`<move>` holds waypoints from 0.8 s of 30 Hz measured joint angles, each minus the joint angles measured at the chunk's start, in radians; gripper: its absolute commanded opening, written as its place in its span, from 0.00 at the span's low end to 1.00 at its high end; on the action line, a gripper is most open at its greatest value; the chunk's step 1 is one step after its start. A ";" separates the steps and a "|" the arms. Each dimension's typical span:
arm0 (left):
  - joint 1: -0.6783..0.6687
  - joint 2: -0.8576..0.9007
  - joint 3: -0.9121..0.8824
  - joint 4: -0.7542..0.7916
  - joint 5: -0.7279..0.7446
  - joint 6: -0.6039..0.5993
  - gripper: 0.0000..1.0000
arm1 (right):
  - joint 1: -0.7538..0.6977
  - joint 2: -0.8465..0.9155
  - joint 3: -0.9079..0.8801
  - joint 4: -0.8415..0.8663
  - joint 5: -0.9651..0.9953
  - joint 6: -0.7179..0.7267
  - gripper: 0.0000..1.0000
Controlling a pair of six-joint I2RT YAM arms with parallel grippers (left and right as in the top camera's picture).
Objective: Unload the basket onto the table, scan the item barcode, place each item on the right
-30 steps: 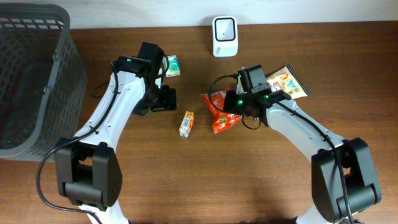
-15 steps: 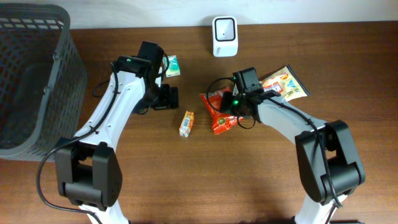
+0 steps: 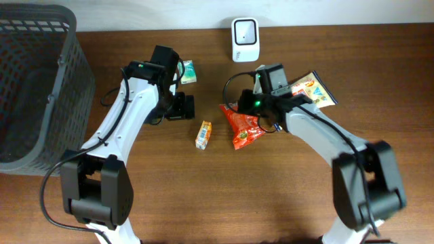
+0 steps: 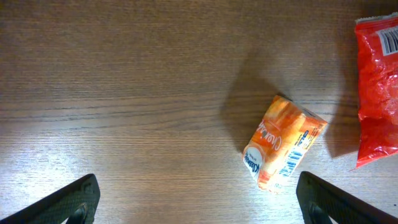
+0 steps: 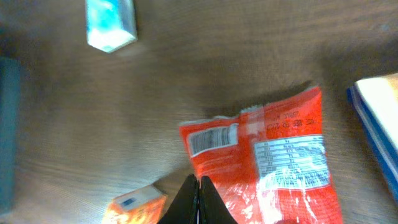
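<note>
Beside the orange carton [image 3: 203, 134], the red bag [image 3: 245, 131] shows its barcode [image 5: 213, 140]; right gripper [image 5: 199, 186] closed, left gripper [image 4: 196, 202] agape.

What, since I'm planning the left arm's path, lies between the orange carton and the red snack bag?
Only bare table separates the orange carton from the red snack bag; the left wrist view shows it plainly.

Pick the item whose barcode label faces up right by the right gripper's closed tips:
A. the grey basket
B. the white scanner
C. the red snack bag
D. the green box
C: in the right wrist view the red snack bag lies flat on the table with its white barcode label facing the camera, just beyond the tips of the right gripper.
</note>
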 measured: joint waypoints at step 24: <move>0.000 0.000 0.000 -0.003 -0.013 0.000 0.99 | -0.006 -0.099 0.025 -0.359 -0.018 -0.011 0.04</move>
